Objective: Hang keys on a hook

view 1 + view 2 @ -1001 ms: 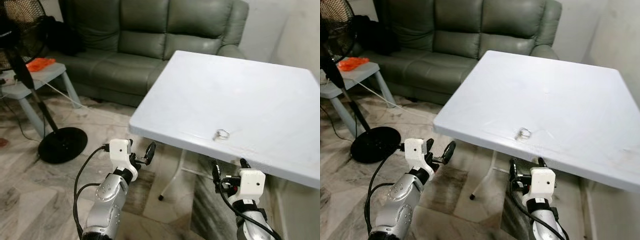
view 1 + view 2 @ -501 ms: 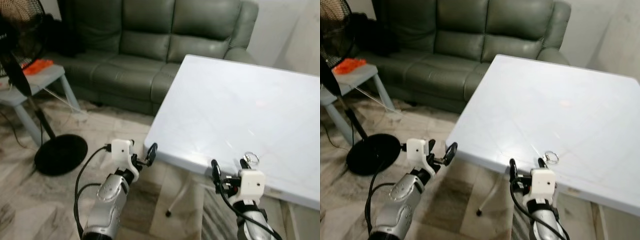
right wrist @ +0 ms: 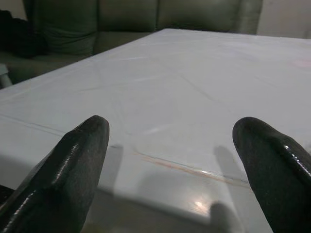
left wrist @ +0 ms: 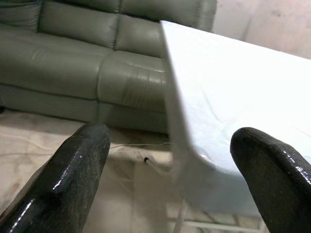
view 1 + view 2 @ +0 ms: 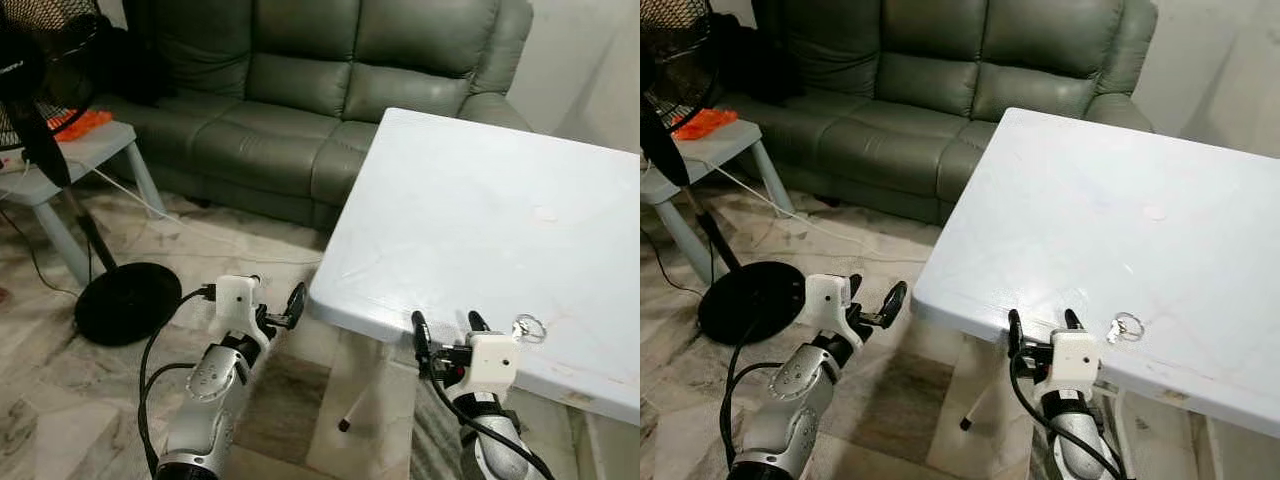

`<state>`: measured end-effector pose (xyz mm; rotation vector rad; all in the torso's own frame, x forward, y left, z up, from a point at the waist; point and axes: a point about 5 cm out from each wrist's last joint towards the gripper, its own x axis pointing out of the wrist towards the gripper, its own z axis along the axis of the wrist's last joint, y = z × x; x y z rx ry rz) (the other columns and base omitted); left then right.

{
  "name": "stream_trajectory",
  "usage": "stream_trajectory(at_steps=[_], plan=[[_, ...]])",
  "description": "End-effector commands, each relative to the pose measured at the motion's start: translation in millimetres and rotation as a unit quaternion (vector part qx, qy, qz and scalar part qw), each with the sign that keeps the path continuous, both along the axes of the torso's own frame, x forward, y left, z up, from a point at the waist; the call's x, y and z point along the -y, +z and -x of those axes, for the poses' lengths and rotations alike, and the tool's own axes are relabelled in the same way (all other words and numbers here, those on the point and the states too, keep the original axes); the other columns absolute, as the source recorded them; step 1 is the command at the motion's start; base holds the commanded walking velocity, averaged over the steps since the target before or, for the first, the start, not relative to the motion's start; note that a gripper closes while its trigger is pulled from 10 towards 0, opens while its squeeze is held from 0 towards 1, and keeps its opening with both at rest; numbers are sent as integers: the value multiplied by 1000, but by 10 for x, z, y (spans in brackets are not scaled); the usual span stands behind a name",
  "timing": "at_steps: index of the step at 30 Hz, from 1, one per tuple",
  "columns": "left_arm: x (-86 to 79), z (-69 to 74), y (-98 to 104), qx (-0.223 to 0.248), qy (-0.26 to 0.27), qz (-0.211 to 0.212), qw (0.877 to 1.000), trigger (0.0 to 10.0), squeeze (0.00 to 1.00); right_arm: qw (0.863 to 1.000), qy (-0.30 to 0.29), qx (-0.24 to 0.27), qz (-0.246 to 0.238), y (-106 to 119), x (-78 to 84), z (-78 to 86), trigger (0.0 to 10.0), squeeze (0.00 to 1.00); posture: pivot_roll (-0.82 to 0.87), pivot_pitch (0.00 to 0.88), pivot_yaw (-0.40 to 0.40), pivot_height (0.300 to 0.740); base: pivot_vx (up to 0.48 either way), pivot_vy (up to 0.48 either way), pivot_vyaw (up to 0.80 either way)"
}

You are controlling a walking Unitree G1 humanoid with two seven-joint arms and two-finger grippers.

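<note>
The keys (image 5: 1127,327) are lying on the white table (image 5: 1160,180) close to its near edge. The right gripper (image 5: 1038,326) is hovering at that edge just beside them, fingers spread wide, holding nothing. The left gripper (image 5: 272,303), equally spread and empty, is hanging over open floor (image 5: 60,400) off the table's corner.

A home living room: green leather sofa (image 5: 330,90), standing fan (image 5: 40,120), white table (image 5: 500,220).
</note>
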<state>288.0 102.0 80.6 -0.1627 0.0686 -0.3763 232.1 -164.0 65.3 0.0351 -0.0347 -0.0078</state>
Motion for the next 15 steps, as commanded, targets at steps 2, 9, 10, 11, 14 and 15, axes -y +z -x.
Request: stream_trajectory(at_steps=[2, 9, 10, 11, 14, 15], plan=[[43, 25, 47, 18, -17, -15, 1000, 10000, 0, 1000, -18, 0, -5, 31, 43, -39, 10000, 0, -39, 27, -51, 714, 0, 0, 0], [190, 79, 99, 44, -69, -43, 996, 10000, 0, 998, -55, -13, -17, 41, 83, -100, 10000, 0, -40, 17, -47, 714, 0, 0, 0], [199, 79, 100, 45, -71, -43, 996, 10000, 0, 998, -58, -13, -17, 44, 85, -110, 10000, 0, -40, 14, -46, 714, 0, 0, 0], [201, 79, 102, 45, -72, -44, 995, 10000, 0, 998, -53, -9, -15, 52, 78, -116, 10000, 0, -40, 14, -46, 714, 0, 0, 0], [204, 78, 105, 47, -75, -47, 995, 10000, 0, 999, -36, -2, -12, 70, 53, -118, 10000, 0, -40, 11, -44, 714, 0, 0, 0], [206, 77, 109, 48, -76, -47, 995, 10000, 0, 1000, -28, 3, -12, 80, 42, -115, 10000, 0, -39, 12, -44, 714, 0, 0, 0]])
